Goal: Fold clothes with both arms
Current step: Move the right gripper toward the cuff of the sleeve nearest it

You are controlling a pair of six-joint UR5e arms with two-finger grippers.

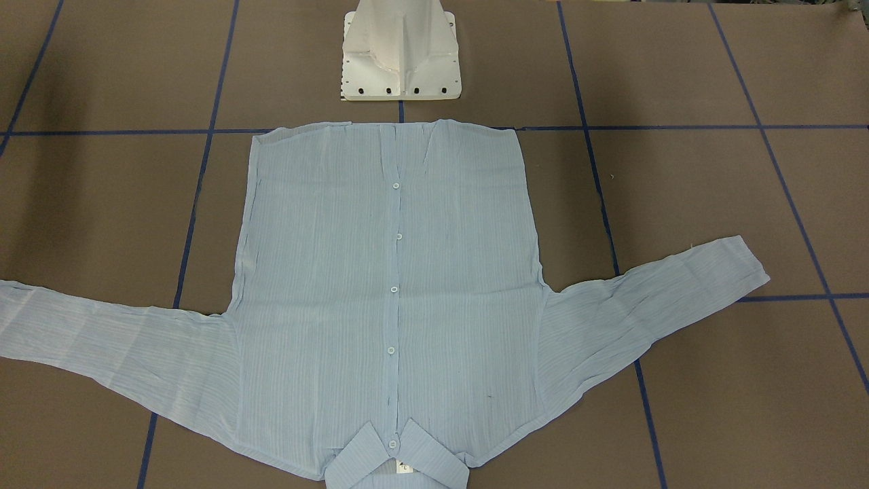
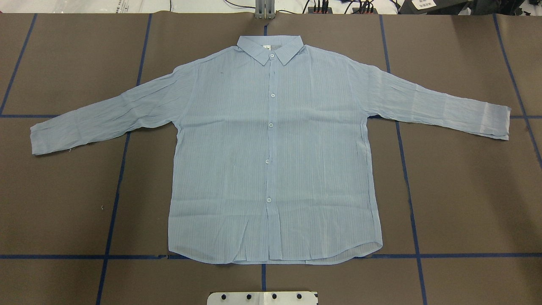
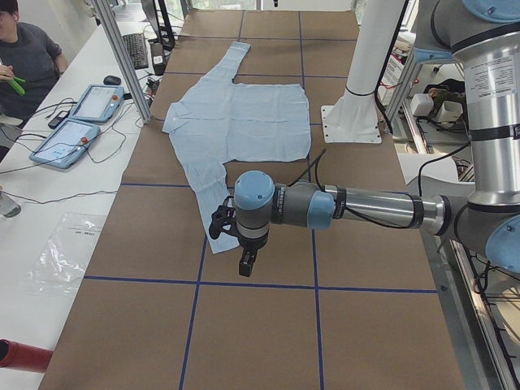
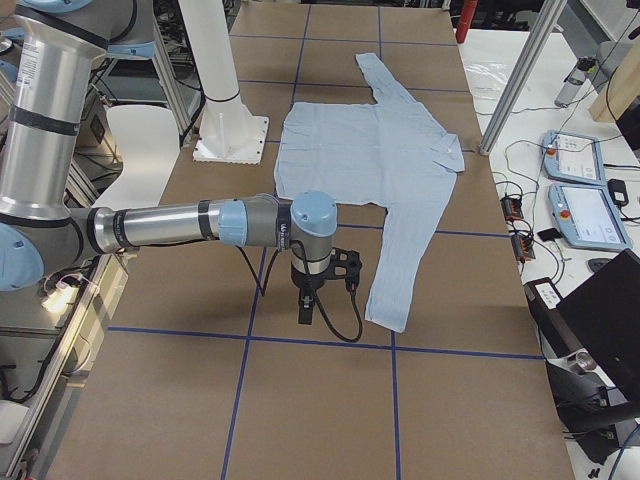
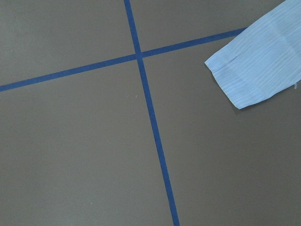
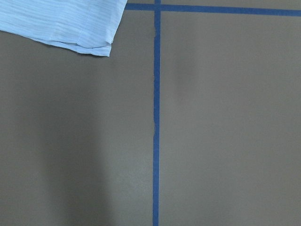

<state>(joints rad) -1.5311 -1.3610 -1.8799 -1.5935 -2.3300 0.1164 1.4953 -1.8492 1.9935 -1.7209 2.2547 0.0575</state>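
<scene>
The pale blue striped shirt (image 2: 271, 152) lies flat and buttoned on the brown table, collar at the far side, both sleeves spread out; it also shows in the front view (image 1: 380, 285). My left gripper (image 3: 246, 264) hangs above the table just past the cuff of the sleeve on my left (image 5: 261, 63). My right gripper (image 4: 305, 310) hangs beside the cuff of the other sleeve (image 6: 70, 23). Both grippers point down and touch nothing. They show only in the side views, so I cannot tell whether they are open or shut.
The white pedestal base (image 1: 400, 58) stands at the shirt's hem side. Blue tape lines (image 2: 406, 178) grid the table. Teach pendants (image 3: 77, 134) and an operator (image 3: 28, 57) are at the far side bench. A monitor and a keyboard sit there too.
</scene>
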